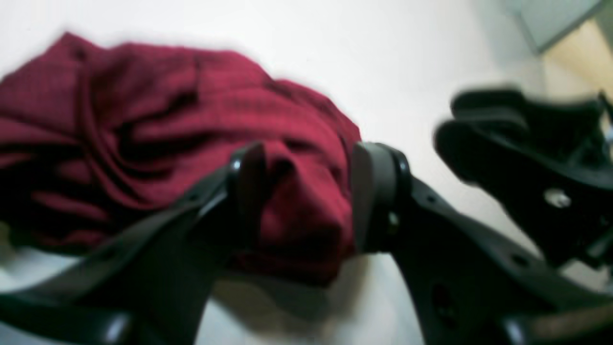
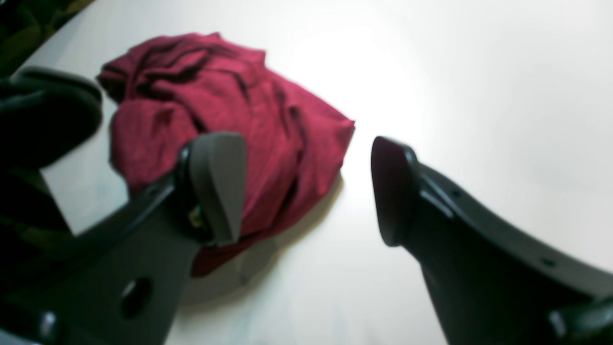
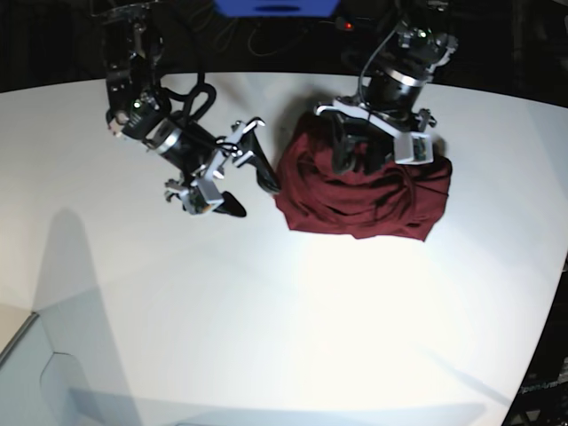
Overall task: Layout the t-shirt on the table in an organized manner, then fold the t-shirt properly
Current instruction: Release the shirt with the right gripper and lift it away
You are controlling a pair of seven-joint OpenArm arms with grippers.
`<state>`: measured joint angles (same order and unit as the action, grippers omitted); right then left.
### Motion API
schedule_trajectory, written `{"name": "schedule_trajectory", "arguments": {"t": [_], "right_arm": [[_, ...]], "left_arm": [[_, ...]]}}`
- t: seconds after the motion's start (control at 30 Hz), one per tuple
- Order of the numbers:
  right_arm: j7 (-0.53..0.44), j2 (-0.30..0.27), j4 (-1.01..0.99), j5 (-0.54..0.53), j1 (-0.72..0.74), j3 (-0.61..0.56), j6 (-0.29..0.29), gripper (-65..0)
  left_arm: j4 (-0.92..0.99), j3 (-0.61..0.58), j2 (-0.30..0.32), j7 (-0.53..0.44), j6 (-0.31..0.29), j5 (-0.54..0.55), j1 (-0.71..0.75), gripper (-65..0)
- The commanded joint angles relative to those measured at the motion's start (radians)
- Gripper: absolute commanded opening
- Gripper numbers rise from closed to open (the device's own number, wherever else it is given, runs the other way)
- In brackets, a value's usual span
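Our left gripper has its two fingers part open above a fold of the t-shirt, and the cloth lies below them, so we read it as not yet grasping the t-shirt. In the base view this gripper hovers over the far edge of the maroon heap, raised above it.

Our right gripper is released: its fingers stand wide apart with bare white tabletop showing between them and nothing held. One finger overlaps the near side of the t-shirt in its wrist view, though we cannot tell whether it touches the cloth. In the base view this gripper hovers just beside the t-shirt, on the side away from the left arm, its fingers pointing toward the heap.

We see the t-shirt as a crumpled mound, folds piled on themselves, no sleeve or hem laid flat. It rests on the tabletop near the far edge, with a wide stretch of white surface on the near side of the heap.
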<state>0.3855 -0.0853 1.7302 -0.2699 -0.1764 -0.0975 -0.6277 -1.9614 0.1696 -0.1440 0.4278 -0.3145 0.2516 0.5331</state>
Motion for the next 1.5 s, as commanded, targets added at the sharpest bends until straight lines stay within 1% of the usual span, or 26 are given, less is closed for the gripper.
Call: {"name": "schedule_trajectory", "arguments": {"t": [0.0,0.07,0.2,0.27,0.37,0.4,0.5,0.53,0.6,0.7,0.77,0.83,0.9,1.1,1.2,1.3,1.37,1.47], "right_arm": [[-0.026,0.0,0.021,-0.019,-0.001,0.011,-0.007,-24.1],[-0.026,0.0,0.021,-0.019,-0.002,0.022,-0.007,-24.1],[-0.027,-0.006,0.021,-0.019,-0.004,0.022,-0.007,-24.1],[-0.027,-0.024,0.021,-0.019,-0.004,0.022,-0.007,-24.1],[-0.027,-0.028,0.021,-0.019,-0.002,0.022,-0.007,-24.1],[-0.027,-0.028,0.021,-0.019,-0.002,0.022,-0.007,-24.1],[-0.027,-0.028,0.021,-0.019,0.004,0.022,-0.007,-24.1],[-0.027,-0.028,0.021,-0.019,0.004,0.022,-0.007,-24.1],[-0.027,-0.028,0.021,-0.019,0.005,0.022,-0.007,-24.1],[-0.027,-0.028,0.021,-0.019,0.007,0.022,-0.007,-24.1],[-0.027,-0.028,0.021,-0.019,0.011,0.022,-0.007,-24.1],[-0.024,-0.028,0.015,-0.019,0.024,0.022,-0.007,-24.1],[-0.024,-0.028,0.014,-0.018,0.03,0.022,-0.007,-24.1],[-0.026,-0.029,0.012,-0.018,0.035,0.022,-0.007,-24.0],[-0.027,-0.029,0.011,-0.016,0.035,0.022,-0.007,-24.0],[-0.023,-0.029,0.001,-0.016,0.054,0.022,-0.007,-24.0],[-0.023,-0.029,-0.011,-0.016,0.061,0.022,-0.007,-24.0],[-0.026,-0.026,-0.023,-0.016,0.067,0.018,-0.007,-24.0]], "left_arm": [[-0.005,-0.002,-0.003,-0.011,-0.005,0.008,-0.008,-36.5],[0.024,-0.002,-0.004,-0.011,0.008,0.008,-0.026,-36.5],[0.063,-0.009,-0.001,-0.011,0.071,0.015,-0.032,-36.5],[0.066,-0.009,-0.001,-0.011,0.071,0.01,-0.044,-36.6],[0.066,-0.009,0.002,-0.011,0.071,0.008,-0.049,-37.2],[0.066,-0.009,0.002,-0.011,0.071,0.008,-0.049,-38.4],[0.087,-0.006,0.002,-0.011,0.071,0.008,-0.052,-48.0],[0.095,-0.005,0.002,-0.011,0.074,0.008,-0.052,-52.7],[0.093,-0.003,0.002,-0.011,0.076,0.008,-0.052,-65.0],[0.086,-0.002,0.004,-0.011,0.077,0.008,-0.049,-63.8],[0.066,0.002,0.01,-0.011,0.077,0.01,-0.046,-65.0],[0.024,0.028,0.03,-0.011,0.077,0.019,-0.046,-65.0],[-0.01,0.057,0.031,-0.011,0.077,0.019,-0.046,-65.0],[-0.059,0.232,0.037,-0.013,0.068,0.024,-0.051,-65.0],[-0.057,0.334,0.042,-0.013,0.067,0.091,-0.052,-65.0],[-0.046,0.41,0.093,-0.011,0.067,0.18,-0.046,-65.0],[-0.033,0.43,0.116,-0.011,0.067,0.208,-0.046,-65.0],[0.026,0.431,0.139,-0.011,0.067,0.22,-0.047,-64.9]]}}
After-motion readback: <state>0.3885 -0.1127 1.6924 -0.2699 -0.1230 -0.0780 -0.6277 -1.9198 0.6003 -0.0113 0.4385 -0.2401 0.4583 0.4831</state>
